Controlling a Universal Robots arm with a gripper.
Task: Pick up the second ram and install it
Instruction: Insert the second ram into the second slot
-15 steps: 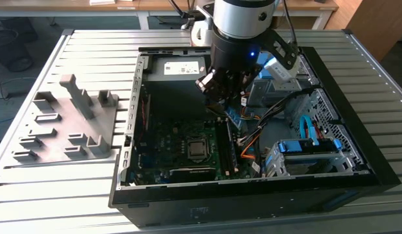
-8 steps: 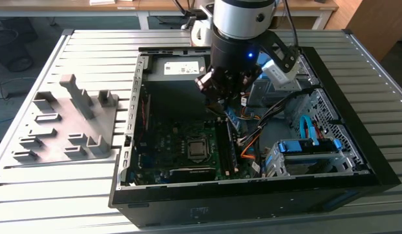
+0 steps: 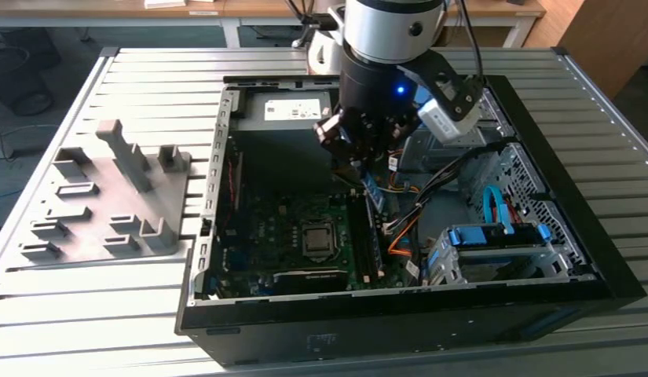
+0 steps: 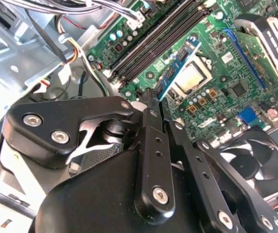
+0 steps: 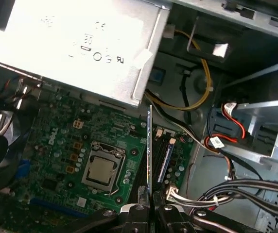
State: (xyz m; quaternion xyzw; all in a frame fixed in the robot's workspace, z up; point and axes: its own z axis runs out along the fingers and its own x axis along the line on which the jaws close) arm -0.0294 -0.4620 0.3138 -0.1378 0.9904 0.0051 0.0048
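Note:
The second ram (image 3: 374, 193) is a thin blue stick that hangs from my gripper (image 3: 366, 169) inside the open computer case (image 3: 408, 306), just above the black motherboard slots (image 3: 372, 243). In the second wrist view the second ram (image 4: 178, 70) shows its blue face, reaching out from my gripper (image 4: 154, 99) over the board. In the first wrist view the second ram (image 5: 150, 150) is edge-on, a thin line rising from my gripper (image 5: 150, 206), which is shut on it. Beside it another blue stick (image 5: 168, 161) stands in a slot.
The processor socket (image 3: 316, 238) lies beside the slots. A silver power supply (image 5: 80, 43) sits at the case's far end. Loose cables (image 3: 433, 188) and a drive cage (image 3: 502, 239) fill the exterior view's right. A grey fixture tray (image 3: 104, 196) lies on the table outside.

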